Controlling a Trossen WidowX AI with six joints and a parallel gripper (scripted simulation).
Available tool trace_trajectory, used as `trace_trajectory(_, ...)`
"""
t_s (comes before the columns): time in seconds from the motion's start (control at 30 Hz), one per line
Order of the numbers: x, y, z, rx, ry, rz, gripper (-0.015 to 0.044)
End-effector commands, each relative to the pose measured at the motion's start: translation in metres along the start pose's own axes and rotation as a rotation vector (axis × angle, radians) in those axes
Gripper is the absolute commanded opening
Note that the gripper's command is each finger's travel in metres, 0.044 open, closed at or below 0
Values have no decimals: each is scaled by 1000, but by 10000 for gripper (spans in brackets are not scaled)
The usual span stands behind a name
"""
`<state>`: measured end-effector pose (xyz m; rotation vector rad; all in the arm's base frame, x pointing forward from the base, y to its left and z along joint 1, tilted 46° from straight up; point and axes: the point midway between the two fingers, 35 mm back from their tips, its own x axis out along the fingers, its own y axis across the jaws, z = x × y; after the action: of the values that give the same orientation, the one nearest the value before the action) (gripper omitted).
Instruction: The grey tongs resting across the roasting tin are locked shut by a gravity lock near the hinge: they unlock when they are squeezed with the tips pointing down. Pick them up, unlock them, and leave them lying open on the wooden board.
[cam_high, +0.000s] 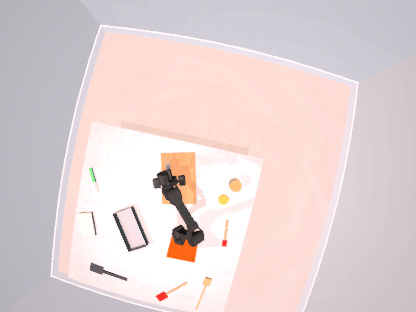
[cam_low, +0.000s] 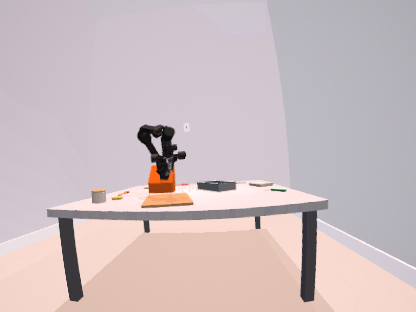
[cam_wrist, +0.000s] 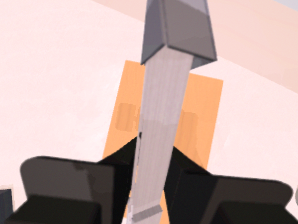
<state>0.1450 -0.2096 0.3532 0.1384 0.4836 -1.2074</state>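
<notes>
The grey tongs are held between the fingers of my gripper, which is shut on them. In the wrist view their long pale body runs up to a wider, darker grey end; how far their arms stand apart cannot be told. The wooden board lies below the tongs and gripper, which are raised above it. The roasting tin stands away from the board, with no tongs across it.
An orange block stands by the arm's base. A can with a tan lid and a yellow disc are beside the board. A green-handled item and several utensils lie farther out.
</notes>
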Motion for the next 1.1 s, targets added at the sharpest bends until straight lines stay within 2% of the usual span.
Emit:
trace_trajectory(0.0, -2, 2, 3, -15, -80, 9, -150)
trace_trajectory(1.07, -27, 5, -2, -48, -623, -18, -150)
